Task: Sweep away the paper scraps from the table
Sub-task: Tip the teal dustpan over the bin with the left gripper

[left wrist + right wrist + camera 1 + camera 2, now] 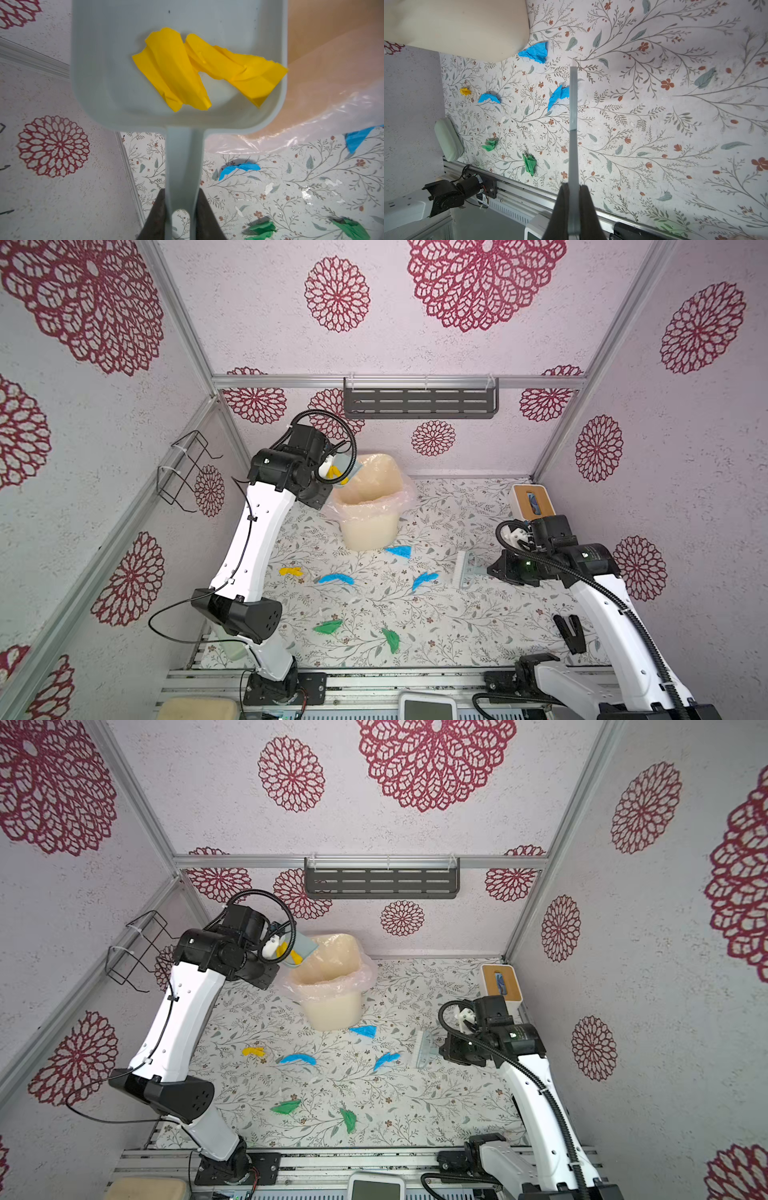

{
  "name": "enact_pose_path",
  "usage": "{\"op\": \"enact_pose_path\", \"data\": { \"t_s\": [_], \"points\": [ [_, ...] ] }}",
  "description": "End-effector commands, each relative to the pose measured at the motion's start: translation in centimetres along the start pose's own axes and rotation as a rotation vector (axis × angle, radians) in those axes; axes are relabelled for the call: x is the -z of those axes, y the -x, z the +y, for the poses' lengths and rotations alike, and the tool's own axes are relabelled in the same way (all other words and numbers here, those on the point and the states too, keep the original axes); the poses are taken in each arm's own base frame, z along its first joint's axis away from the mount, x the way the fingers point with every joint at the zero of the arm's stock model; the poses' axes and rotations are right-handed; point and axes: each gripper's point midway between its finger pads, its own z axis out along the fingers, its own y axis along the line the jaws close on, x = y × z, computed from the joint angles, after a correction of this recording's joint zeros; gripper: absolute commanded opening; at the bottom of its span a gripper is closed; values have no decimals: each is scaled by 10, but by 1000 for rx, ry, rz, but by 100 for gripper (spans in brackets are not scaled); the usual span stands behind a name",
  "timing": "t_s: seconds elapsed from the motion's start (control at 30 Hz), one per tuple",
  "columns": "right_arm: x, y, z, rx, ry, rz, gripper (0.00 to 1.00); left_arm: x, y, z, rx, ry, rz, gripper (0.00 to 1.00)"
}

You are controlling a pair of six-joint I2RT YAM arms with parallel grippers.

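My right gripper [573,193] is clamping its jaws on the flat handle of a pale brush [464,569], holding it at the right side of the table [478,626]. Nearest my bases, two green scraps [328,627] are lying on the table. Beyond them, three blue scraps [336,579] and one yellow scrap [290,571] are sitting loose. One blue piece is near the brush and another is lying at the foot of the lined bin [368,526]. Farther back, my left gripper [180,199] is squeezing the dustpan [116,83] by its handle, carrying two yellow pieces [172,70] at the bin's rim. A tissue box [532,499] is standing in the far right corner.
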Motion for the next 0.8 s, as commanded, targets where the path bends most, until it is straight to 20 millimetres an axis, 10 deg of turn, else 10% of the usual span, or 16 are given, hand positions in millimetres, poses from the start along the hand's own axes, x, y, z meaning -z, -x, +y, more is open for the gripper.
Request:
{"op": "enact_pose_path", "data": {
  "t_s": [0.0,0.77],
  "points": [
    [9,5,8,19,25,-22,0,2,8,7,-93,88,1,0],
    [12,5,9,51,27,-7,0,-14,30,3,-541,392,64,0]
  ]
}}
